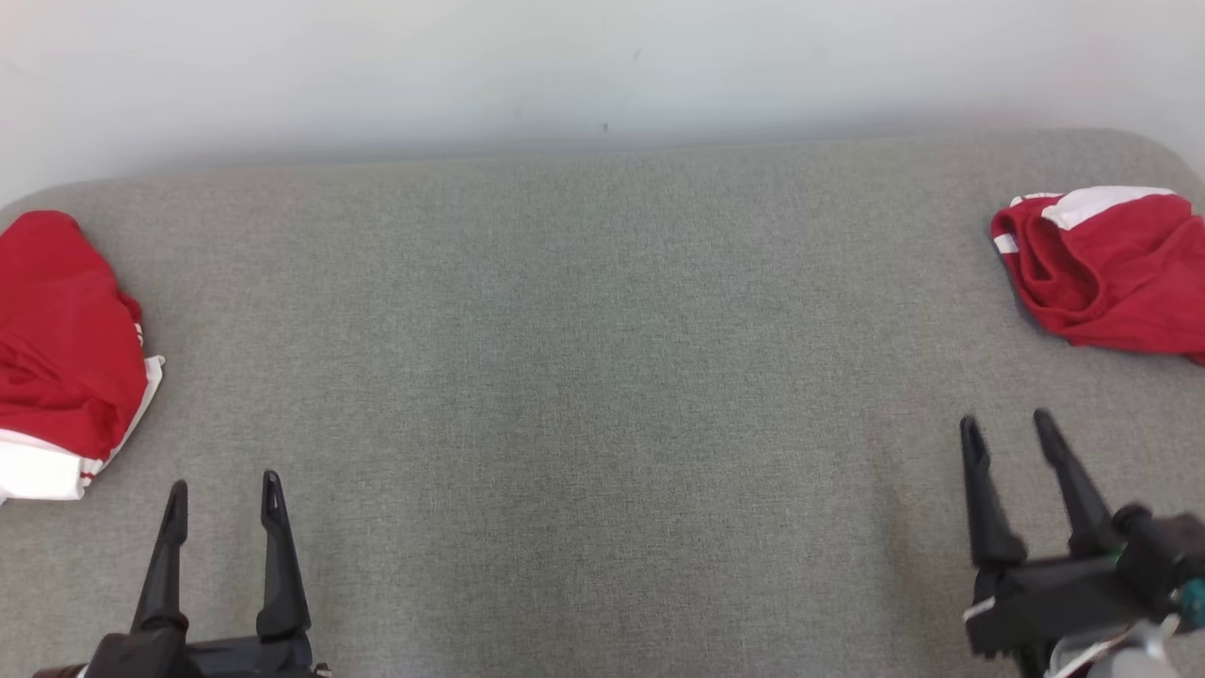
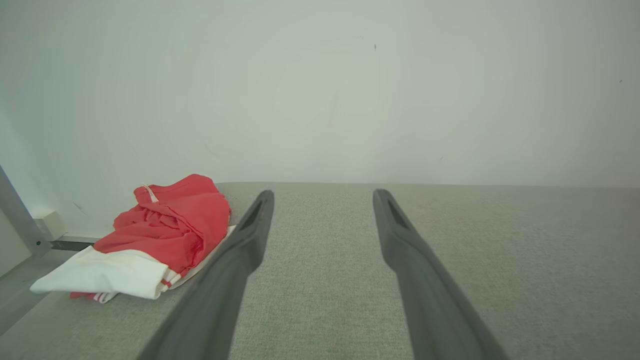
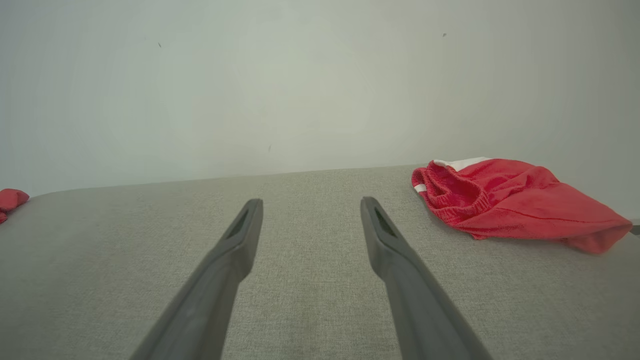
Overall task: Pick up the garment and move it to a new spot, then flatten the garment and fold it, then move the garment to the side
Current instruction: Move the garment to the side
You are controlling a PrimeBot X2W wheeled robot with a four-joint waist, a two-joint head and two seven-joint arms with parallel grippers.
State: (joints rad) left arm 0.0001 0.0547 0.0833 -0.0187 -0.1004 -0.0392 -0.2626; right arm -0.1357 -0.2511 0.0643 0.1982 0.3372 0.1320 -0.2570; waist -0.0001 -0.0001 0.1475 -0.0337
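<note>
1. Locate the red garment (image 1: 1106,268) at the far right corner of the counter (image 1: 602,377): crumpled, with a white panel along its far side and its waistband (image 3: 452,200) turned toward the counter's middle.
2. Note a second garment (image 1: 61,348), red and white, bunched at the left edge of the counter. Treat it as probably not the target, given its more compact lie.
3. Confirm the left jaws spread wide and empty over the near left part of the counter.
4. Confirm the right jaws spread wide and empty over the near right part of the counter, short of the red garment and not touching it.
5. Expect light, soft, limp cloth: no stiffness, likely to sag and unfurl on lifting, not fragile.
6. Take hold at the gathered waistband, probably the thickest and firmest fold and the least likely to slip from a pinch.
7. Avoid pinching a single loose layer near the hem: risk of dragging the cloth across the counter instead of lifting it.
</note>
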